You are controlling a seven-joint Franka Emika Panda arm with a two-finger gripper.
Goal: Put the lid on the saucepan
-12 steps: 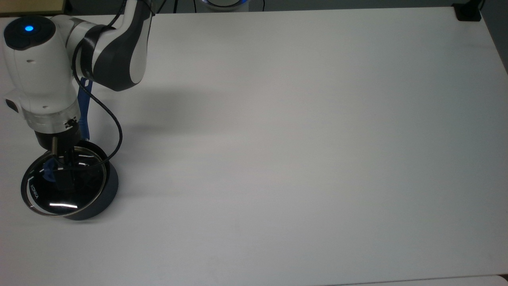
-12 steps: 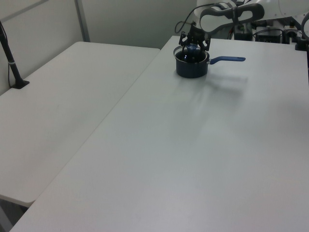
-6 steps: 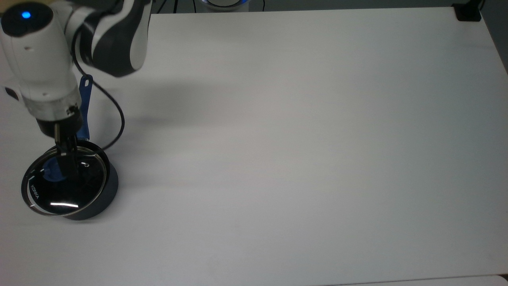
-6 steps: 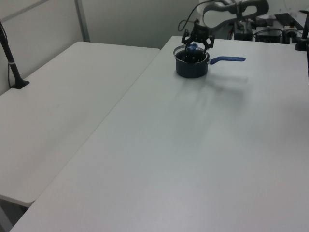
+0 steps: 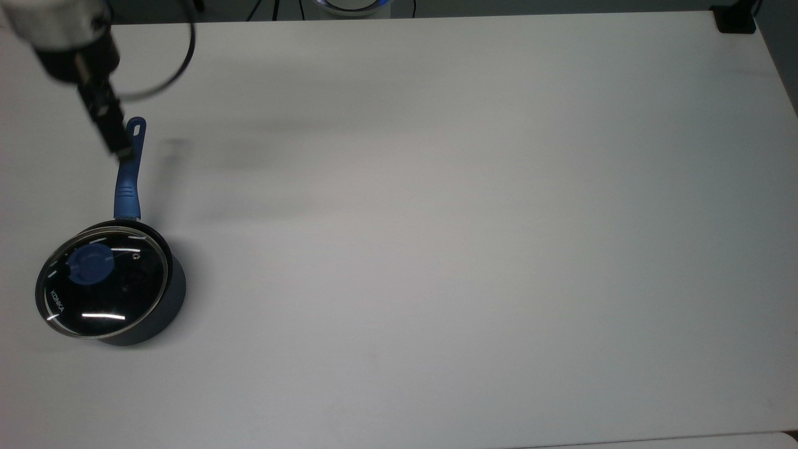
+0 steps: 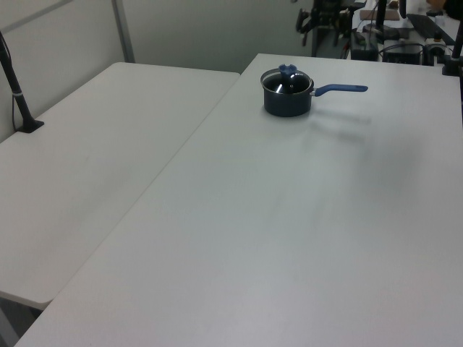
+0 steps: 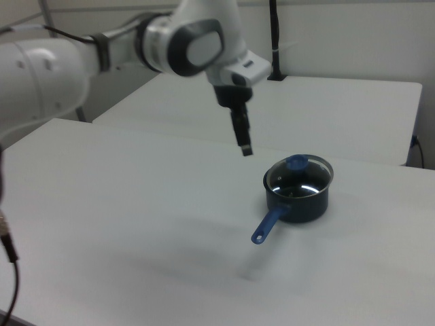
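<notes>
1. The saucepan stands near the top view's left edge of the white desk, its long blue handle pointing toward the top view's upper edge.
2. The lid sits on the saucepan's rim, covering the opening; its blue knob faces up and white lettering shows near the lid's edge.
3. In the right view the lid lies tilted on the pan, with the handle reaching toward the right view's lower left.
4. The end effector hangs in the air, well apart from the lid and holding nothing; its fingers are spread.
5. In the top view the end effector appears just beside the handle's holed end.
6. In the left view the pan stands far back on the desk.
</notes>
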